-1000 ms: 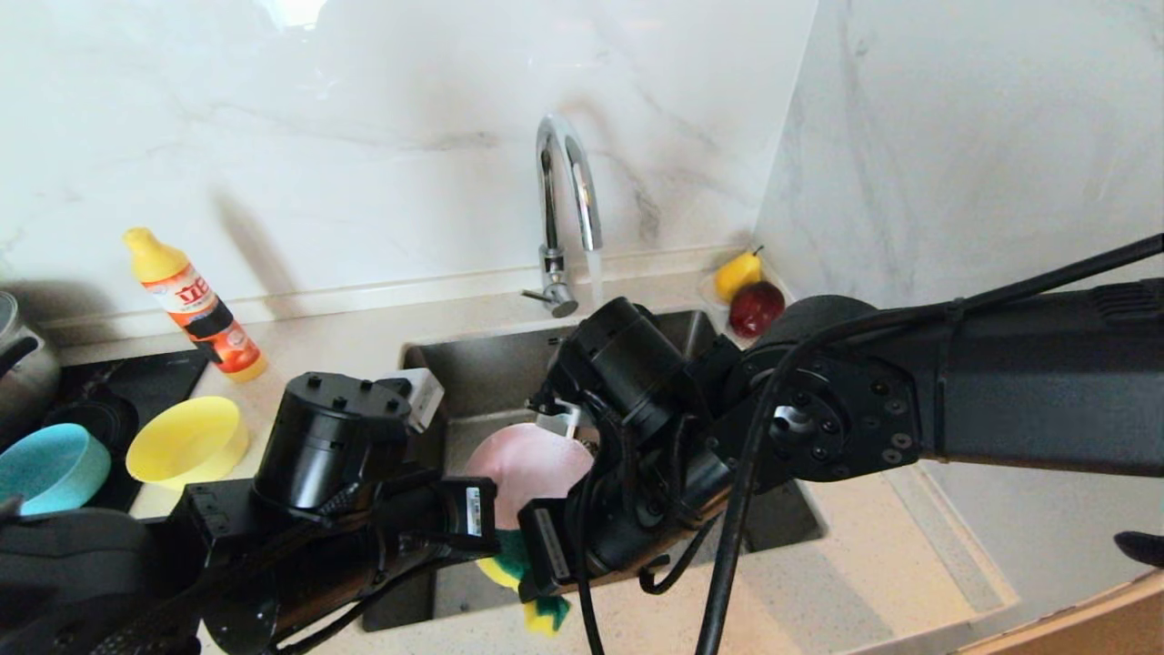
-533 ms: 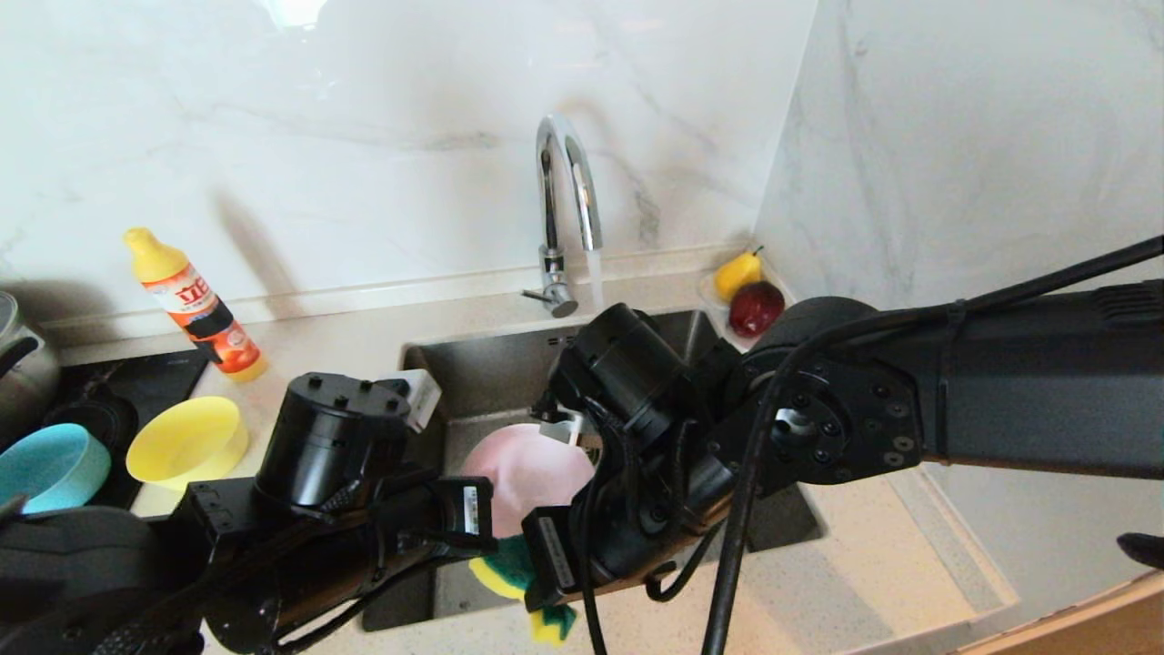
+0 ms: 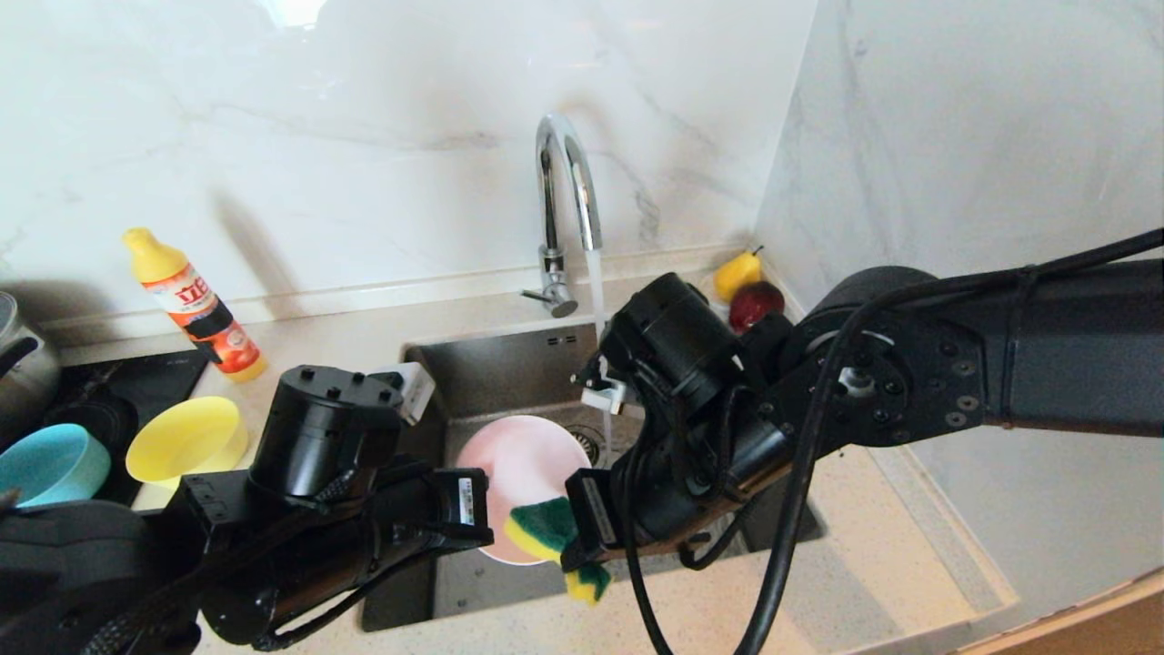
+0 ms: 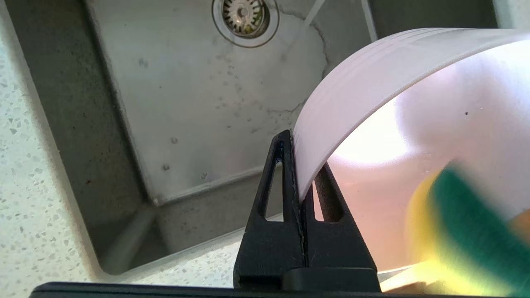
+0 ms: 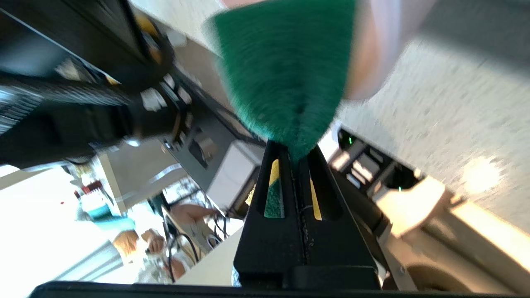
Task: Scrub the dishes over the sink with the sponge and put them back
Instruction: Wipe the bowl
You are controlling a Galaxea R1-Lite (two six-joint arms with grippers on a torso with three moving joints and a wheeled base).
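Over the sink point(image 3: 491, 373), the pale pink bowl point(image 3: 518, 464) is held tilted with its inside facing me. My left gripper point(image 4: 296, 165) is shut on its rim, one finger inside and one outside. The sponge point(image 3: 546, 532), green face on yellow foam, is pinched in my right gripper point(image 5: 296, 155), which is shut on it. The green face is toward me and the yellow side toward the bowl's inside, at its lower right, across from the left gripper point(image 3: 482, 523). The left wrist view shows the sponge point(image 4: 468, 215) blurred against the bowl's inside point(image 4: 434, 124). The yellow bowl point(image 3: 186, 441) and teal bowl point(image 3: 50, 464) stand on the counter at left.
Water runs from the chrome faucet point(image 3: 564, 200) into the basin near the drain strainer point(image 4: 244, 16). An orange detergent bottle point(image 3: 195, 305) stands at the back left. A steel pot point(image 3: 18, 364) is at the far left. Fruit point(image 3: 750, 291) sits in the back right corner.
My right arm has swung right and back, carrying the sponge up and to the right. The pink bowl has shifted slightly left in the left gripper.
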